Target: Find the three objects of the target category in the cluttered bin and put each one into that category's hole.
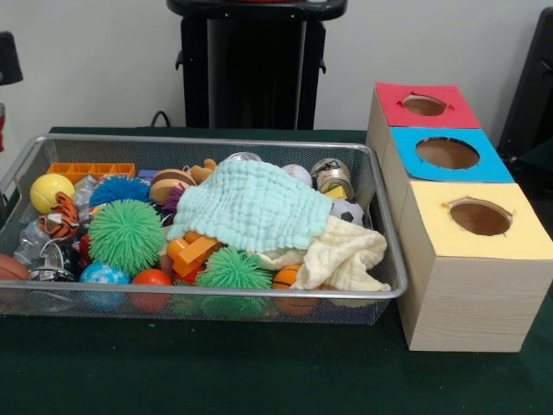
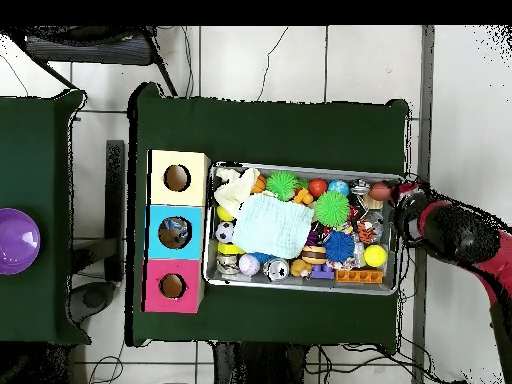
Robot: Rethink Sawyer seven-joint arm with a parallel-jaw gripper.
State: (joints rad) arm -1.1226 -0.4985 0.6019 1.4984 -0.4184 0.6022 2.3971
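Three wooden boxes stand in a row just beside the wire-mesh bin (image 1: 384,251) on the green table (image 1: 216,372), each topped with a coloured card pierced by a round hole: the red-topped box (image 1: 425,105) farthest back in the front view, the blue-topped box (image 1: 448,154) in the middle, and the yellow-topped box (image 1: 478,218) nearest. Many toys crowd the bin. A pale mint muslin cloth (image 1: 251,206) lies draped over the middle of the heap, and a cream cloth (image 1: 346,255) spills beside it toward the boxes. At the end away from the boxes sit a large green spiky ball (image 1: 126,233), a blue spiky ball (image 1: 119,188), a smooth yellow ball (image 1: 50,191) and an orange plastic brick strip (image 1: 91,169) along the back wall. A smaller green spiky ball (image 1: 232,270) rests at the front wall, with orange building blocks (image 1: 192,252) just behind it, a red ball (image 1: 152,278) and a small basketball (image 1: 287,278) on either side. A black-and-white football (image 1: 347,210) peeks out near the cream cloth. In the overhead view the red and black arm (image 2: 455,232) reaches in at the bin's end opposite the boxes, and its tool (image 2: 408,208) hovers over the rim there; I cannot tell whether it is released or clenched.
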